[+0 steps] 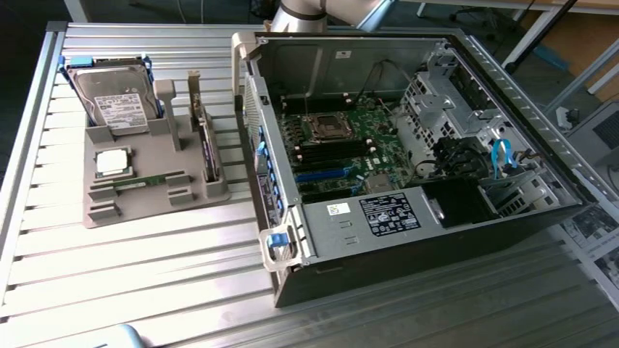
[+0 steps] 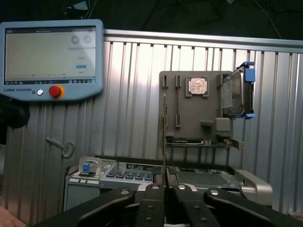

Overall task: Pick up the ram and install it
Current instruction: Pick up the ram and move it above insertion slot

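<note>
Ribbed metal table; claw clenched on ram, held edge-on, jutting beyond tips.

Two ram sticks show: the ram in the one claw, and a second stick in the one grey holder. There is one hard drive, one processor chip, one open computer case, one teach pendant and one key.

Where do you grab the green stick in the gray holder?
Probably pinch the green stick by its flat faces at the bare middle, coming down from above: it stands on edge, and supports of the gray holder grip its ends.
</note>
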